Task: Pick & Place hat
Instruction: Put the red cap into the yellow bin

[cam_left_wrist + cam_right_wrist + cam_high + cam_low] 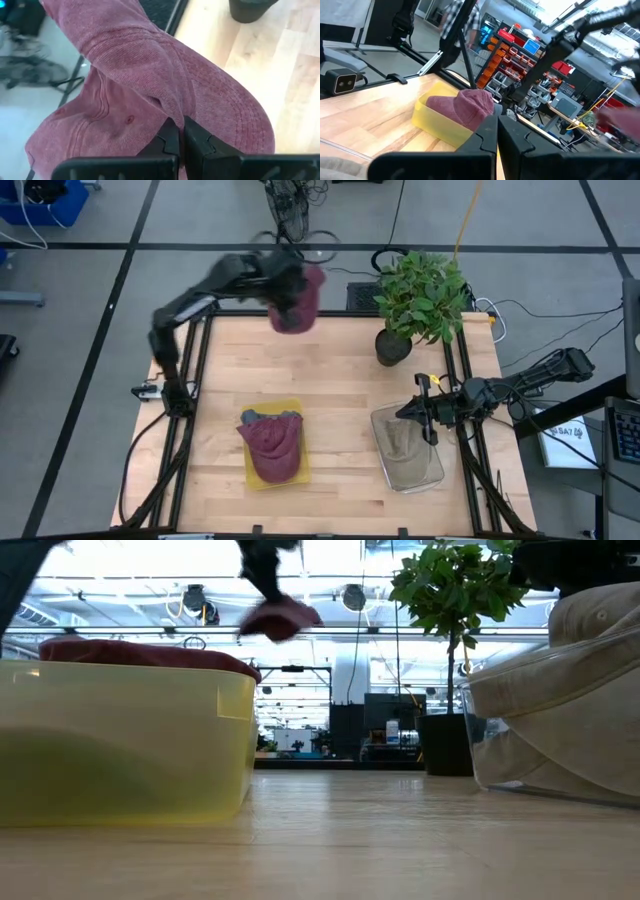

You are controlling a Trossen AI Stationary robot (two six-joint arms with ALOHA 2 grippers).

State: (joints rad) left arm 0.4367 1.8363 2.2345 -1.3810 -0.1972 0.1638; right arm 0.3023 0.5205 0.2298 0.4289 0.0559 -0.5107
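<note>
A maroon hat (297,298) hangs in the air over the table's far edge, held by my left gripper (178,135), which is shut on it. In the low view the hat (281,616) floats high above the table. A second maroon hat (272,444) lies in a yellow bin (252,472) near the table's middle. A beige hat (403,442) rests in a clear bin (432,470) on the right. My right gripper (426,412) is shut and hovers over that clear bin's far edge, touching nothing. My left gripper pinches the maroon hat between its two fingers at a fold (172,111) where the stitched brim (225,102) meets the crown (107,125). The hat is lifted clear of the table and droops around and below the fingers.
A potted plant (420,295) stands at the far right of the table, close to the right of the held hat. Bare wood (330,370) lies between the bins and the far edge. Black frame rails (196,380) run along the table's sides.
</note>
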